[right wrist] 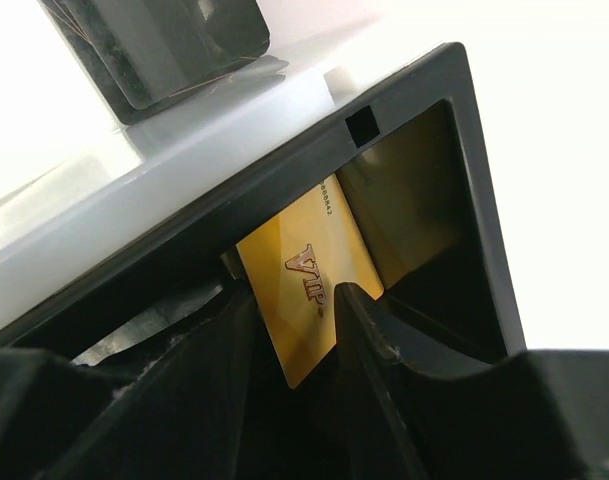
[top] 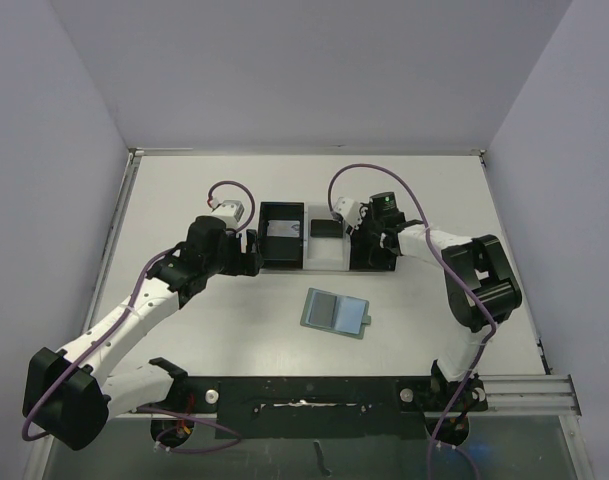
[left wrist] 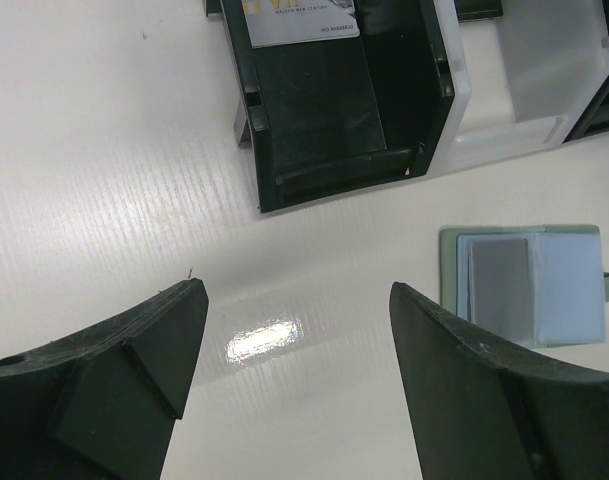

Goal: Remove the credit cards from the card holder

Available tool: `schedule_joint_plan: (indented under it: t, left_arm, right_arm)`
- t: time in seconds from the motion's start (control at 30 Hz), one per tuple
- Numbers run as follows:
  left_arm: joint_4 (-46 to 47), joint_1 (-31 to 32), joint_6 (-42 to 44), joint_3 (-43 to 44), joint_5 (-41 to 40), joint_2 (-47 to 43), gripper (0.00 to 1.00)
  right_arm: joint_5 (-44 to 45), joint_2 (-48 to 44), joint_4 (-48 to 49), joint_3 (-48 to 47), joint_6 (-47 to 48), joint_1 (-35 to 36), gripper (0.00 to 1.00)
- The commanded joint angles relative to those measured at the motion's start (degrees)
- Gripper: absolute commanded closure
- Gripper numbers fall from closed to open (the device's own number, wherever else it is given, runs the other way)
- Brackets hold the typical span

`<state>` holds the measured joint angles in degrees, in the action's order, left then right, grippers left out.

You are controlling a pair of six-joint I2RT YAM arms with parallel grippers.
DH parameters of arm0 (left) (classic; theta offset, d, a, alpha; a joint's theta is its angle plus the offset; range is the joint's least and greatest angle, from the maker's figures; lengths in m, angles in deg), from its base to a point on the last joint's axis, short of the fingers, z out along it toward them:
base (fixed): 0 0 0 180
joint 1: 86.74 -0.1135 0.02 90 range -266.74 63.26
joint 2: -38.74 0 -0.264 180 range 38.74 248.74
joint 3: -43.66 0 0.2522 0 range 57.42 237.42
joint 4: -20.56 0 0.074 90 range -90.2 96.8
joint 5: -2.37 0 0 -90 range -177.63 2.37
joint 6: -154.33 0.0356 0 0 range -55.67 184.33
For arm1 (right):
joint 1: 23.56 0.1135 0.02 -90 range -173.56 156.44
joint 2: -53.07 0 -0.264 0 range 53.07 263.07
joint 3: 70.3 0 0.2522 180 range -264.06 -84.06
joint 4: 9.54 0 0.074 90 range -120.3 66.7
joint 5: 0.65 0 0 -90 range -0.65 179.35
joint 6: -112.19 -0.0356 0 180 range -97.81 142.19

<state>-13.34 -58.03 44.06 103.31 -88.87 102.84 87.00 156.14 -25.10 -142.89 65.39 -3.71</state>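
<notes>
Top external: card holder lies open — long axis left-right, tab rightward.

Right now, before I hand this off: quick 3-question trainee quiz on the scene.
1. True or false: the left tool holds a card.
2. Which compartment of the tray holds the gold VIP card? A) left black B) middle clear C) right black
3. Fill in: the card holder lies ___ on the table.
Key: 1 false, it is empty with its jaws wide apart. 2 C. 3 open.
</notes>
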Motion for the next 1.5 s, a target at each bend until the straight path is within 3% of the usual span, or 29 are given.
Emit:
schedule_joint_plan:
  t: [0.0,0.83,1.2,1.47]
  left_arm:
    - [2.53,-0.24,0.79,0.71,0.05,-1.23,0.27]
    - [2.8,-0.32,0.94,0.43,0.57,-1.42,0.27]
    - [2.92,-0.32,0.94,0.4,0.75,-1.42,0.27]
    - [2.97,-0.32,0.89,0.34,0.88,-1.14,0.27]
  right_arm:
    - [0.95,-1.6,2.52,-0.6,-0.4,0.09,0.61]
    - [2.13,-3.87,0.25,-1.08,-0.55,-0.14,0.49]
    - [6.53,-1.9,5.88,-0.98,-7.94,-0.33,0.47]
    - [7.08,-7.44,9.94,0.34,-15.73,-0.19,0.46]
